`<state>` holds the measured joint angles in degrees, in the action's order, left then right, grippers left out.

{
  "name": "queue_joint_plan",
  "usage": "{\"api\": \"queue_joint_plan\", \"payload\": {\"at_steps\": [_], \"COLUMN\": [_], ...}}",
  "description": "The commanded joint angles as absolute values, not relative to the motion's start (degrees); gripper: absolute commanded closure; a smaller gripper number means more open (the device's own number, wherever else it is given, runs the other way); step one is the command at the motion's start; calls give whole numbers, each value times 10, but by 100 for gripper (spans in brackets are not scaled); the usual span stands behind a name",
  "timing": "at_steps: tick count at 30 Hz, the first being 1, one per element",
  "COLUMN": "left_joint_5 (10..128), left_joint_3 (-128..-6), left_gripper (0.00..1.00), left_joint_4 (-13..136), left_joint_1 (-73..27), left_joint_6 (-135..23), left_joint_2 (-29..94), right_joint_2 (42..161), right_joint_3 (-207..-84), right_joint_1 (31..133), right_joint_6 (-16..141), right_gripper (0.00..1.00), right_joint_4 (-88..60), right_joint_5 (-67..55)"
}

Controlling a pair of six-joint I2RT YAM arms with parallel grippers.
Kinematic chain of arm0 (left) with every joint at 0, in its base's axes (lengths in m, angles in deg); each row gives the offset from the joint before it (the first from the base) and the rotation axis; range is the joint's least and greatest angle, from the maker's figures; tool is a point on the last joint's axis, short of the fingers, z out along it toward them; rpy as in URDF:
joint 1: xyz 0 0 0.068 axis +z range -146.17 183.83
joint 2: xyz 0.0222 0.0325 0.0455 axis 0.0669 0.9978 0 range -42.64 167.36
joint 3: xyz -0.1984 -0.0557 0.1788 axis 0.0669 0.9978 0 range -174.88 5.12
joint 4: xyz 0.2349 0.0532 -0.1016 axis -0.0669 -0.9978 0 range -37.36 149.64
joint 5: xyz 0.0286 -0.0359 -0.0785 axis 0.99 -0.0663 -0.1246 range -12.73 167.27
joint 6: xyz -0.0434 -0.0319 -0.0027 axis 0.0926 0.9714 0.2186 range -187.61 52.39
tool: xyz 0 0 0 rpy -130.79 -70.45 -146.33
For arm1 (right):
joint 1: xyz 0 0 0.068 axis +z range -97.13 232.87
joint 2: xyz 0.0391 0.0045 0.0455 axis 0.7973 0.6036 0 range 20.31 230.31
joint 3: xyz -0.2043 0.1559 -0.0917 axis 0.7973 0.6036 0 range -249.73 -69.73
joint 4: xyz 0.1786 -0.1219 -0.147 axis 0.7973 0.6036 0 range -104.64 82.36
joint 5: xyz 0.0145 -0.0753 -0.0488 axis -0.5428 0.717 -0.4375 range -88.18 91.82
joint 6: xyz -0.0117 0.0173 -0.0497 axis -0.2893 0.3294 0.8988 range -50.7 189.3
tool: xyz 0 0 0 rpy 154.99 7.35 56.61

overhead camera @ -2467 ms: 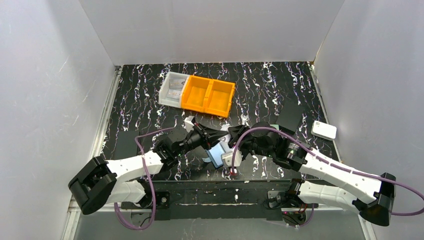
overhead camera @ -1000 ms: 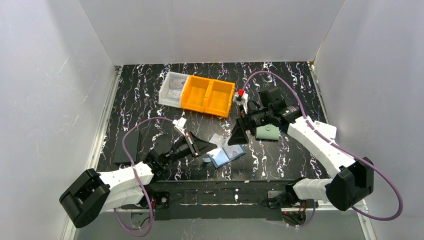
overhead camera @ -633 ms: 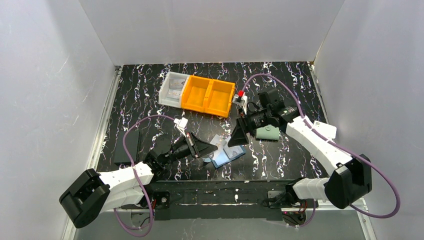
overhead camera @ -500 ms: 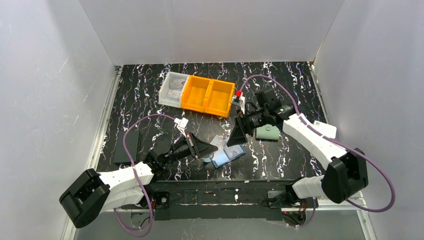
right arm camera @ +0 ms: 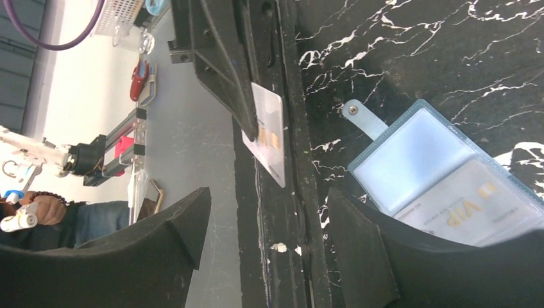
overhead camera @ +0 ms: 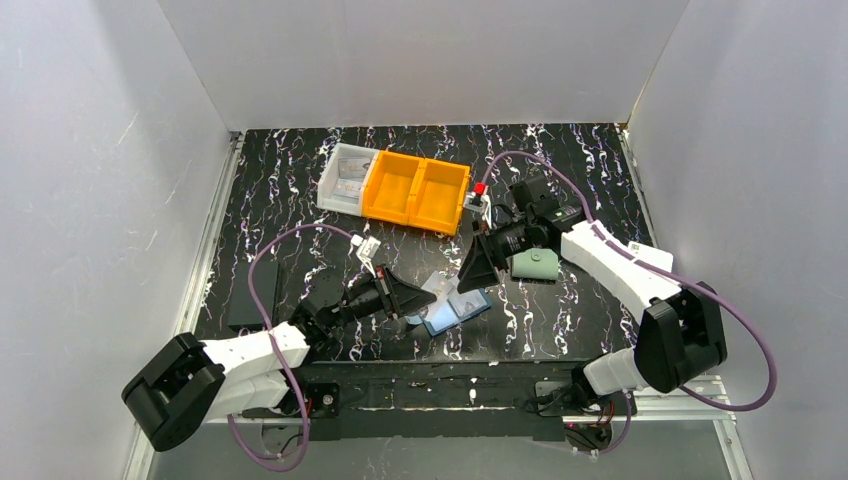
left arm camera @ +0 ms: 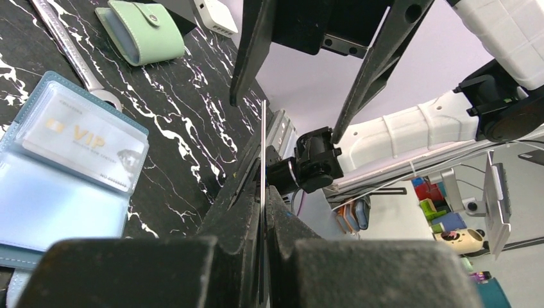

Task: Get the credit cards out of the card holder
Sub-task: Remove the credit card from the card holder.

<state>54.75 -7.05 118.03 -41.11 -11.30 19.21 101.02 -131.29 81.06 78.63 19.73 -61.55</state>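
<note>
L gripper (left arm camera: 263,192) pinches credit card (right arm camera: 271,138) by edge — R gripper (right arm camera: 266,218) spread, near open card holder (right arm camera: 410,151).

Cramped above card holder (overhead camera: 457,308): left gripper (overhead camera: 418,300), clamped on credit card (right arm camera: 269,131), at near-left; right gripper (overhead camera: 474,282), jaws spread, over far edge. Narrow gap between. Hemmed on right by green wallet (overhead camera: 536,264) and wrench (left arm camera: 70,52). Orange bin (overhead camera: 415,192) behind, well apart. Open passage over table (overhead camera: 290,200) far left.
</note>
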Motion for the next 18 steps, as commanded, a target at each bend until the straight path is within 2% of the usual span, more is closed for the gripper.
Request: {"api": "queue_joint_plan", "payload": {"at_steps": [1, 18], "left_joint_5": [538, 531], "left_joint_3": [-87, -127], "left_gripper": [100, 100], "left_joint_4": [1199, 1199], "left_joint_1": [-409, -412], "left_joint_6": [-151, -165], "left_joint_2": [202, 267], "right_joint_2": [1005, 1053], "right_joint_3": [-1292, -1258], "right_joint_1": [810, 808], "right_joint_6": [797, 830], "right_gripper": [27, 51], "right_joint_4": [158, 118], "right_joint_5": [-660, -695]}}
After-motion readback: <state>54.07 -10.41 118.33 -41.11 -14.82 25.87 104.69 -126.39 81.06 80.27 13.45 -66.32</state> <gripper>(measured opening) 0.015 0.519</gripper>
